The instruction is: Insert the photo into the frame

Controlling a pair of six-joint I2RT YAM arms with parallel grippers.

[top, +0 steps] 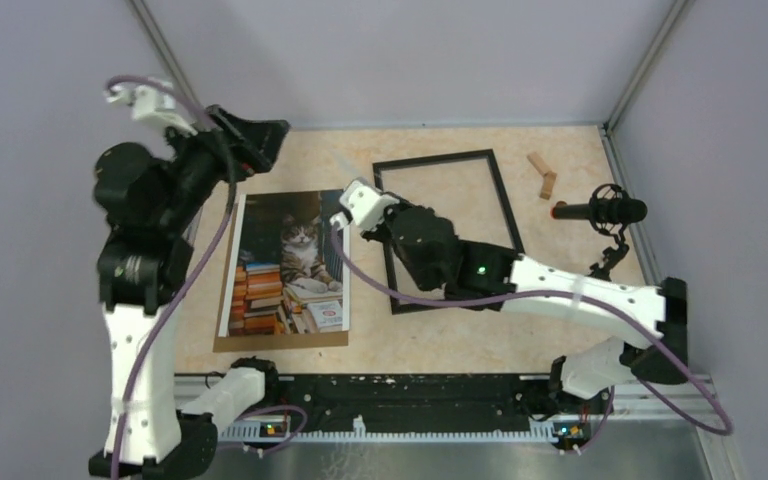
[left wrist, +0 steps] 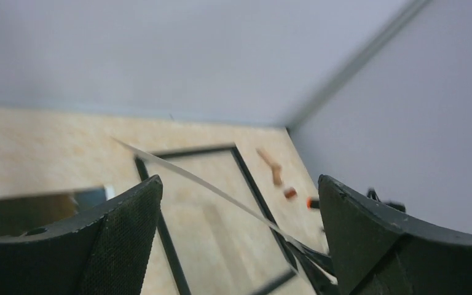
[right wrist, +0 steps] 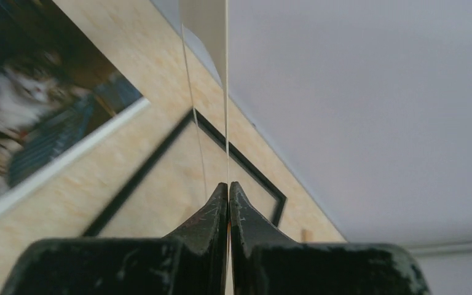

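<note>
Roughly, left to right:

1. Left gripper [left wrist: 239, 184] was raised over the far left corner of the surface, fingers spread wide, holding nothing. Its wrist view looked across the surface at the frame.
2. The photo [top: 285, 262] lay flat, face up, on the left part of the surface, reaching toward the near edge. It sat on a brown backing board [top: 280, 341], whose strip showed along the photo's near side. The photo was not in the frame, and neither gripper touched it.
3. Right gripper [right wrist: 228, 187] reached in from the right edge, fingertips pinched together on a thin sheet [right wrist: 204, 24], seen edge-on and standing up off the surface between the photo and the frame.
4. The frame [top: 432, 159] lay mid-surface toward the far edge. It was empty, with the bare surface showing through it, and the right arm crossed its near right corner.
5. Wooden blocks [top: 542, 175] sat near the far right corner and a microphone [top: 600, 211] by the right edge, both well apart from the work.
6. Judgement: the step was handling the sheet, and the photo step had not started. The next move likely called for laying the sheet down without flexing it, then lifting the photo by an edge.
</note>
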